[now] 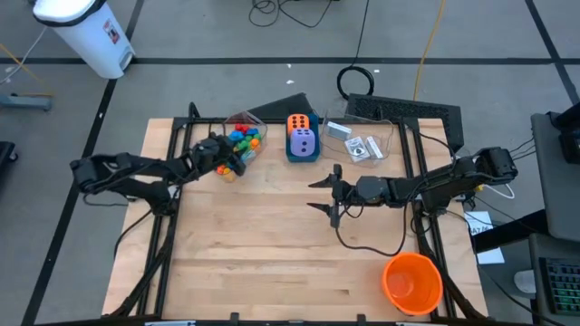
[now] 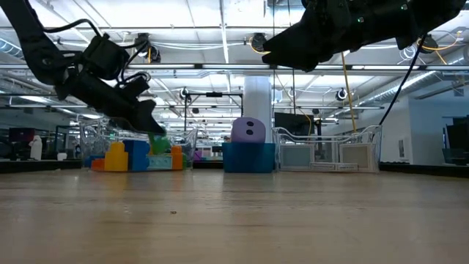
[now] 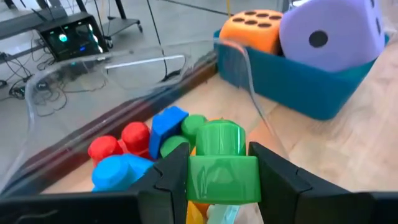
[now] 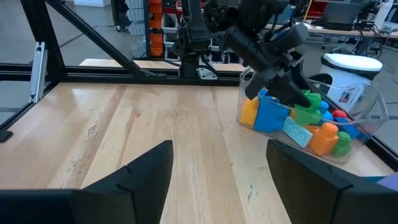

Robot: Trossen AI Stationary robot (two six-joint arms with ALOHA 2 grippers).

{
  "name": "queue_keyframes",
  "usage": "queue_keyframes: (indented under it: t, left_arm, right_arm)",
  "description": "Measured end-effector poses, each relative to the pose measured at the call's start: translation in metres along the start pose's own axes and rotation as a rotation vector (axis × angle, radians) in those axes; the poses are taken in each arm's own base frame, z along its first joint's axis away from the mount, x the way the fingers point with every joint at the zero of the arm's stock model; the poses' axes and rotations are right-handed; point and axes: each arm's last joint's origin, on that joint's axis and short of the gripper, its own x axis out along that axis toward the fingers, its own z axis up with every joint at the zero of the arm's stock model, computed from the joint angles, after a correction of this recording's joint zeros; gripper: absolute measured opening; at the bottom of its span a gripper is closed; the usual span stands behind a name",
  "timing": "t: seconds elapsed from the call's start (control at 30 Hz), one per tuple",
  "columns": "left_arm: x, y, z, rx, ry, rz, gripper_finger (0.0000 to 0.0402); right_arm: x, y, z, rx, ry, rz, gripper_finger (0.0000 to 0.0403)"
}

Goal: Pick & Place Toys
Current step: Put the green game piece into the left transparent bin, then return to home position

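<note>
While left gripper (image 3: 222, 180) clamps green brick (image 3: 222, 163), underside hidden, tub (image 3: 93, 68) bricks half-covered

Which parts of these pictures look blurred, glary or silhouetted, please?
Left wrist view: the green brick in the left gripper is soft, and the clear tub shows glare. Low view: both arms are dark silhouettes against bright ceiling lights. High view: evenly lit, with soft shadows under the right gripper.
</note>
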Motion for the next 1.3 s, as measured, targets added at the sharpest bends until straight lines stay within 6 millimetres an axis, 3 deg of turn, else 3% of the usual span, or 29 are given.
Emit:
queue_keyframes:
  t: [0.53,0.9,1.07,1.3]
  left_arm:
    - [0.004,-0.001,-0.004,-0.016,0.013,-0.001,0.0171]
    - [0.002,-0.001,0.014,0.026,-0.065,0.0,0.0174]
    - [-0.012,0.002,0.036,0.021,-0.185,0.003,0.0175]
    - [-0.052,0.008,0.059,0.01,-0.319,-0.049,0.0175]
  right_arm:
    - [0.0,0.0,0.0,0.0,0.0,0.0,0.0254]
    - [0.0,0.0,0.0,0.0,0.0,0.0,0.0254]
    - [0.0,0.0,0.0,-0.013,0.0,0.0,0.0254]
    - [-0.002,0.0,0.001,-0.049,0.012,0.0,0.0254]
